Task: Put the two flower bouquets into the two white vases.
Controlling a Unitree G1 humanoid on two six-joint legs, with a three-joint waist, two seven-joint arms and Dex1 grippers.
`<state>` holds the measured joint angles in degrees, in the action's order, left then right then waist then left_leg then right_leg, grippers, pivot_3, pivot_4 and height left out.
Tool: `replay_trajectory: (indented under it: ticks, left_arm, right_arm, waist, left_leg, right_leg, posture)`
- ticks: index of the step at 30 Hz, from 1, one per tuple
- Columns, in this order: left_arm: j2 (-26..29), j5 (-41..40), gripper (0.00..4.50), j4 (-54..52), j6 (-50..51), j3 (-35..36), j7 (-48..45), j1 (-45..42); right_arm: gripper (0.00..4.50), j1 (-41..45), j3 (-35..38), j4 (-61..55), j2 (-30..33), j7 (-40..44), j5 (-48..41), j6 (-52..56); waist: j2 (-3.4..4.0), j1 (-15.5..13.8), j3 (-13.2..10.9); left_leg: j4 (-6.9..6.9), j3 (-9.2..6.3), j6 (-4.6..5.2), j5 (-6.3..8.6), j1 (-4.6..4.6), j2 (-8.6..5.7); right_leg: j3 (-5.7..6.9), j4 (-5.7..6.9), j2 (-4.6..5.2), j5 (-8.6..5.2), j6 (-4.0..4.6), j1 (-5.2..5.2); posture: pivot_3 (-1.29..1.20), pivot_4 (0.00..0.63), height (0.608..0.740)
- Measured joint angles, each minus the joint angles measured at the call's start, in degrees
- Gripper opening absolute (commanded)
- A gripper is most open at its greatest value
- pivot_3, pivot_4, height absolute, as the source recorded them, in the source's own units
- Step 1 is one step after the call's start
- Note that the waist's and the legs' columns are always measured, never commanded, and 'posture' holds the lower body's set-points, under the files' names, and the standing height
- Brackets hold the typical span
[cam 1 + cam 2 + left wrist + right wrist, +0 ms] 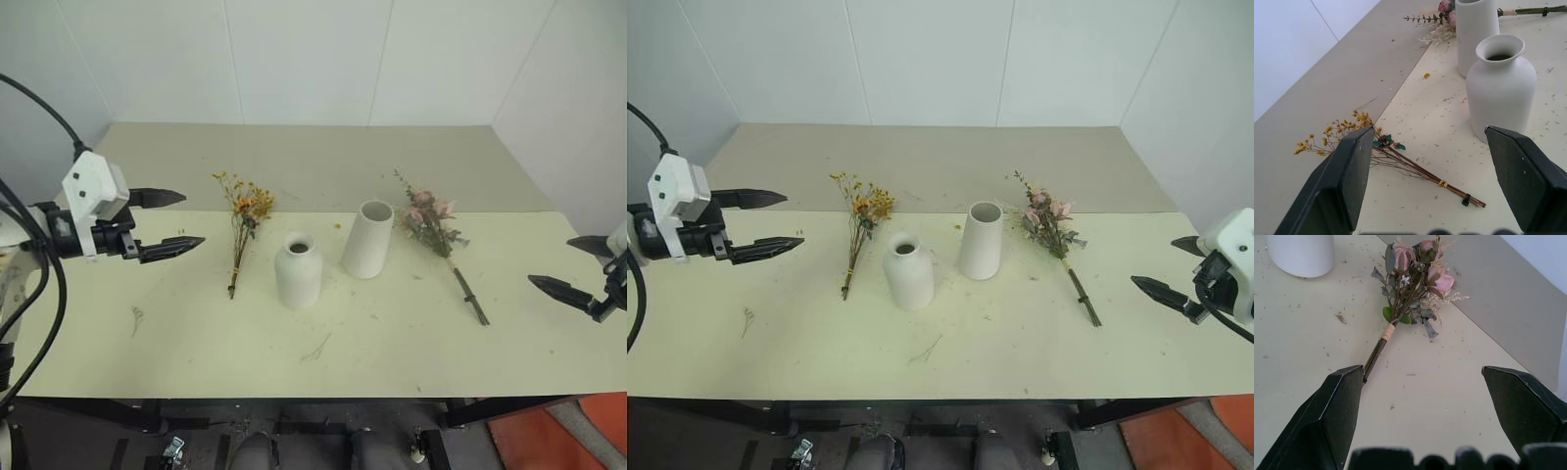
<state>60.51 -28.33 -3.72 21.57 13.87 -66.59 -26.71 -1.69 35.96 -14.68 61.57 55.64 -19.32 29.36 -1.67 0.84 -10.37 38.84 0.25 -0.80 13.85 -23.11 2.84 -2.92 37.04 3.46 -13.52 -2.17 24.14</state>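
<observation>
A thin bunch of yellow-orange blooms (pixel 245 220) lies flat on the table, left of centre. To its right stands the short bottle-shaped white vase (pixel 298 270), then the taller tapered white vase (pixel 368 239). Right of that lies the pink rose bouquet (pixel 436 230), its stems pointing toward the front edge. My left gripper (pixel 174 221) hovers open at the table's left side, apart from the yellow bunch. Near the right edge my right gripper (pixel 1172 269) hangs open, clear of the rose bouquet (pixel 1410 289). Both vases (pixel 1501 81) are empty.
The pale yellow-green table (pixel 196 343) carries small plant crumbs around the vases. A grey strip runs along its back, under white walls. The table's front edge lies well in front of the vases.
</observation>
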Motion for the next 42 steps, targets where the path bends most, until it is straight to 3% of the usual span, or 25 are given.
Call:
replay_trajectory:
  ticks: [25,28,33,37,42]
  left_arm:
    - [-0.84,0.01,3.91,0.12,-0.15,-0.12,-0.21,-0.17]
    - [-1.77,0.13,3.91,0.23,-0.27,-1.49,-0.28,-2.45]
    - [-3.60,1.15,3.91,0.36,-1.38,-4.33,-1.02,-6.64]
    - [-6.31,1.79,3.91,0.32,-1.41,-8.51,-1.37,-11.19]
    - [-8.98,3.05,3.91,-0.05,-1.33,-11.94,-1.27,-14.17]
  right_arm:
    - [4.50,2.46,-2.07,1.74,1.05,-0.01,-0.08,1.00]
    - [4.50,8.00,-6.96,1.86,1.05,-2.25,-0.22,4.58]
    - [4.50,20.68,-21.44,6.66,0.43,-5.01,1.26,10.46]
    - [4.50,32.97,-32.26,14.63,-3.55,-6.99,4.18,16.59]
    - [4.50,41.50,-40.23,25.05,-9.42,-8.35,7.54,19.76]
  waist:
    - [0.00,0.07,0.00]
    - [-0.01,0.29,0.01]
    - [0.00,0.43,0.00]
    - [-0.01,0.34,0.00]
    - [-0.01,0.11,0.00]
  left_leg:
    - [0.01,0.00,0.00,0.00,0.02,0.00]
    - [0.04,0.00,0.00,0.00,0.06,0.00]
    - [0.04,0.01,0.00,0.00,0.01,-0.02]
    - [0.04,0.01,0.00,0.00,-0.06,-0.02]
    - [0.04,0.01,0.01,0.00,-0.19,-0.03]
  right_leg:
    - [0.00,0.01,0.00,0.00,0.00,-0.01]
    - [-0.02,0.05,-0.02,0.02,0.01,-0.02]
    - [-0.06,0.04,-0.02,0.02,0.02,0.02]
    - [-0.05,0.04,-0.03,0.02,0.02,0.10]
    - [-0.05,-0.03,-0.02,0.02,0.01,0.18]
  posture:
    - [0.00,0.150,0.740]
    - [0.00,0.150,0.740]
    - [0.00,0.150,0.740]
    - [0.00,0.150,0.740]
    - [0.00,0.150,0.740]
